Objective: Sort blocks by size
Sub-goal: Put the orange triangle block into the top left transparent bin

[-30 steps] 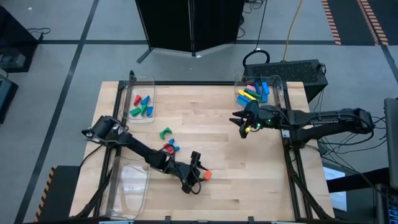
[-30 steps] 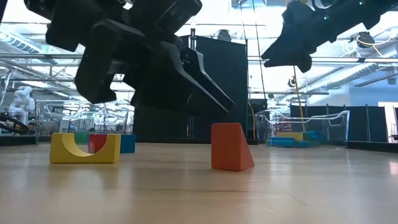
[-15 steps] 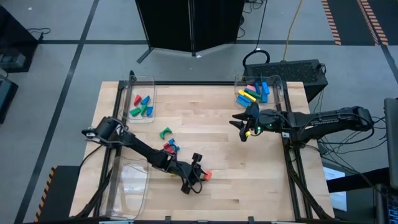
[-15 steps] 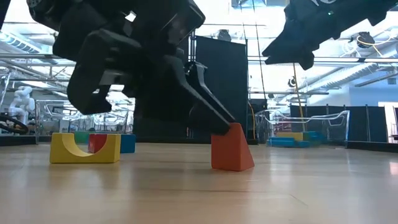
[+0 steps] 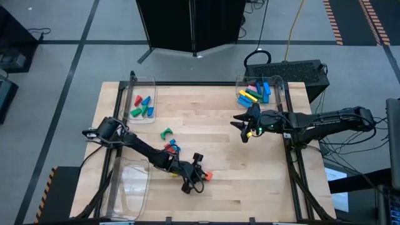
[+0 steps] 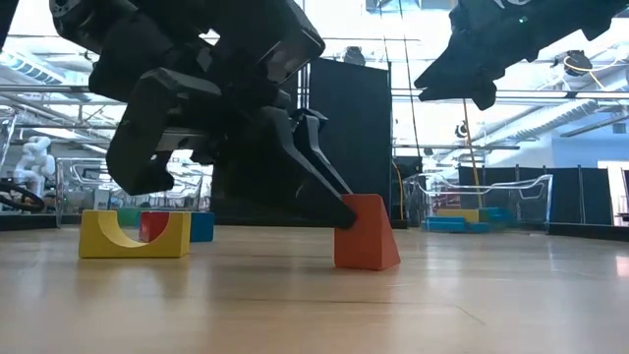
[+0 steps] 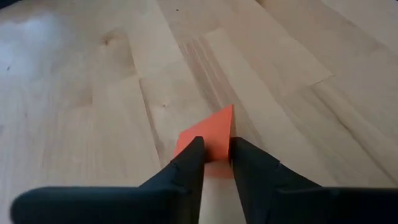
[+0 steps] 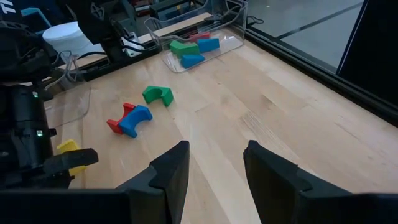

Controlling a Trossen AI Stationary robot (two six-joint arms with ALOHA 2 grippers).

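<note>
Item: small orange wedge-shaped block (image 7: 210,138), standing on the pale wooden plank table (image 5: 225,125) near its front edge, left of centre, lay between the two dark fingers (image 7: 186,167) of the left gripper (image 7: 215,157), which was still closing on it. Right gripper (image 8: 215,163) hung above the table's right side, fingers parted and holding nothing. Surroundings: grey floor (image 5: 75,44) and a black cabinet (image 6: 349,138) beyond the far edge.
</note>
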